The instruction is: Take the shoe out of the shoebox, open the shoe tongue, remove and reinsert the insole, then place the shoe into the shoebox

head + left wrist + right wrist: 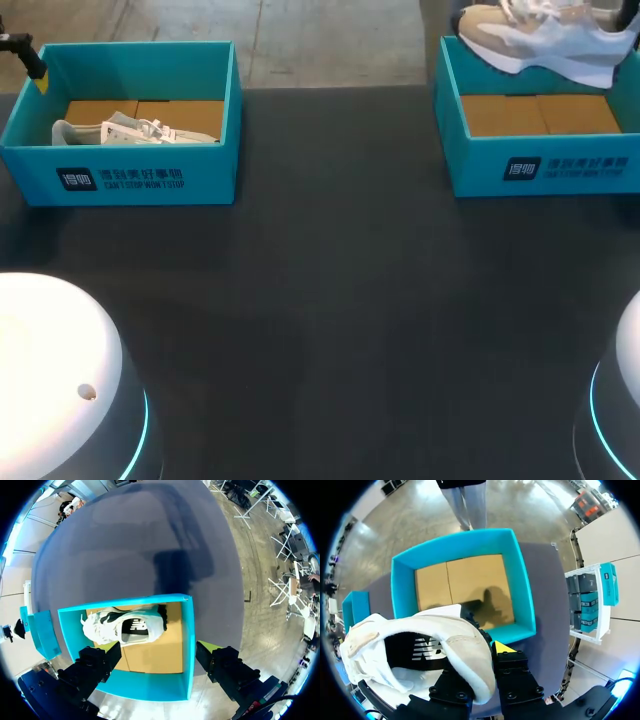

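Observation:
Two teal shoeboxes stand at the table's far side. The left shoebox [120,175] [185,645] holds a white shoe [130,131] [125,627] standing upright on the brown floor. My left gripper [160,662] hangs open above this box, its fingers [100,662] spread wide and touching nothing. The right shoebox [540,165] [520,580] has only its bare brown floor. Above it hangs a second white and beige shoe [545,40] [420,650], with my right gripper [486,652] shut on its side wall near the opening.
The two white rounded arm bases [50,370] [625,400] sit at the table's near corners. Dark table top [330,300] stretches between the boxes and the bases. The left shoebox also shows beside the held shoe as a teal corner [355,607].

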`<action>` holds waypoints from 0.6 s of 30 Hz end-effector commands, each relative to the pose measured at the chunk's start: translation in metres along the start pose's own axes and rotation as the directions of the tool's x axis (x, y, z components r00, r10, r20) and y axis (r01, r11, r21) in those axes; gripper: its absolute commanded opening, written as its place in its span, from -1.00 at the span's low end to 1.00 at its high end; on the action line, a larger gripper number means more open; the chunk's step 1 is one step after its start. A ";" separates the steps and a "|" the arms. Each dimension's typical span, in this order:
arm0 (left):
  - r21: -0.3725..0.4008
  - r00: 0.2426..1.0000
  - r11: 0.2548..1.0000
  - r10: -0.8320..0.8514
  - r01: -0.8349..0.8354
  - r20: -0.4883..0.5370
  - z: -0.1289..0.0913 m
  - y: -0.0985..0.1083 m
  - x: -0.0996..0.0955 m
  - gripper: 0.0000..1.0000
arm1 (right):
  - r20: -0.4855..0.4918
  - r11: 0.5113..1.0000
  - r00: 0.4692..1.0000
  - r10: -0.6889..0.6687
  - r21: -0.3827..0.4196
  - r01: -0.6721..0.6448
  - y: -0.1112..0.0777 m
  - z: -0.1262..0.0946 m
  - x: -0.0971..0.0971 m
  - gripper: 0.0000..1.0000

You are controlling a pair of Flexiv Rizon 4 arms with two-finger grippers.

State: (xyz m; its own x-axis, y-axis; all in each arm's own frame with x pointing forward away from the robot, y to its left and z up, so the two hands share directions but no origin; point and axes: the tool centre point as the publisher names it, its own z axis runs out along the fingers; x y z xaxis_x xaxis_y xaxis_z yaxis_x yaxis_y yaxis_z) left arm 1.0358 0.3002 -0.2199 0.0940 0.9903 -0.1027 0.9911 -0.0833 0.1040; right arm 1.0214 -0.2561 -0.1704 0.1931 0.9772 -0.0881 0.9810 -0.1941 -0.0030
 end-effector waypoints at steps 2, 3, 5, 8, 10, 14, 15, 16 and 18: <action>0.000 1.000 1.000 0.001 -0.001 -0.002 -0.001 0.000 0.000 1.00 | 0.002 1.000 1.000 0.002 -0.027 -0.002 -0.024 -0.005 0.014 -1.00; 0.000 1.000 1.000 0.001 -0.001 -0.002 -0.001 0.000 0.000 1.00 | 0.004 1.000 1.000 0.001 -0.027 -0.001 -0.026 -0.006 0.016 -1.00; 0.000 1.000 1.000 0.001 -0.001 -0.002 -0.001 0.000 0.000 1.00 | 0.008 1.000 1.000 -0.001 -0.027 0.001 -0.031 -0.008 0.021 -1.00; 0.000 1.000 1.000 0.001 -0.001 -0.002 -0.001 0.000 0.000 1.00 | 0.012 1.000 1.000 -0.002 -0.025 0.002 -0.038 -0.010 0.030 -1.00; 0.000 1.000 1.000 0.001 -0.001 -0.002 -0.001 0.000 0.000 1.00 | 0.017 1.000 1.000 -0.003 -0.022 0.004 -0.044 -0.011 0.037 -1.00; 0.000 1.000 1.000 0.001 -0.001 -0.002 -0.001 0.000 0.000 1.00 | 0.018 1.000 1.000 -0.013 -0.021 0.013 -0.058 -0.014 0.053 -1.00; 0.000 1.000 1.000 0.001 -0.001 -0.002 -0.001 0.000 0.000 1.00 | 0.019 1.000 1.000 -0.014 -0.021 0.015 -0.063 -0.015 0.058 -1.00; 0.000 1.000 1.000 0.001 -0.001 -0.002 -0.001 0.000 0.000 1.00 | 0.019 1.000 1.000 -0.016 -0.020 0.016 -0.069 -0.016 0.063 -1.00; 0.000 1.000 1.000 0.001 -0.001 -0.002 -0.001 0.000 0.000 1.00 | 0.019 1.000 1.000 -0.017 -0.018 0.017 -0.074 -0.016 0.067 -1.00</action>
State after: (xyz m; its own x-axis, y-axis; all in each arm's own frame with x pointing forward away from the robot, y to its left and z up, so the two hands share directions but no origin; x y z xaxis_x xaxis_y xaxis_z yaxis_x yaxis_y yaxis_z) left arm 1.0358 0.3001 -0.2199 0.0941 0.9902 -0.1027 0.9911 -0.0834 0.1040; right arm 0.9720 -0.1813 -0.1622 0.1741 0.9798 -0.0986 0.9844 -0.1757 -0.0073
